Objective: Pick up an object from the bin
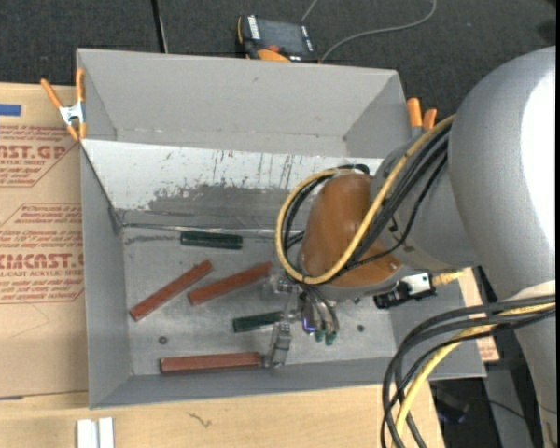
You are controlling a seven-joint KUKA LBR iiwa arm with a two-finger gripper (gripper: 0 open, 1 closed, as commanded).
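Camera view | bin: three brown sticks, upper green stick, lower green stick beside gripper | jaws: cannot tell

The arm enters from the right — grey and bulky, with yellow and black cables looped round its orange wrist cover. The hand points downward, low, toward the near side.

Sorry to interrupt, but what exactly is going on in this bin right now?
The robot arm's gripper is down in the grey bin, near its front right. It is at the right end of a short green stick, just behind a brown stick by the front wall. Two other brown sticks and a second green stick lie further left. Whether it grips anything, I cannot tell.
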